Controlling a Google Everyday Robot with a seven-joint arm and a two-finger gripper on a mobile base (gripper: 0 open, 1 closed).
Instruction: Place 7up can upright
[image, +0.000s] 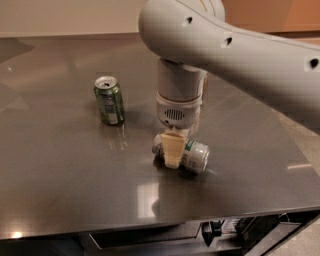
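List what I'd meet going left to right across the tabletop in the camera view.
dark green can, standing upright → 7up can, lying on its side. The pincer reaches down from above over the 7up can's left half, so it overlaps the can and has no separate place in the order.

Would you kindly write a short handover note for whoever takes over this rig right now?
The end effector is low over the table, right at the 7up can, covering its left part; whether it grips cannot be told.
The 7up can lies on its side, right of centre, toward the front edge.
A green can stands upright, apart to the left.
Done: the approach to the can.
Left: secure the can, stand it upright, release.
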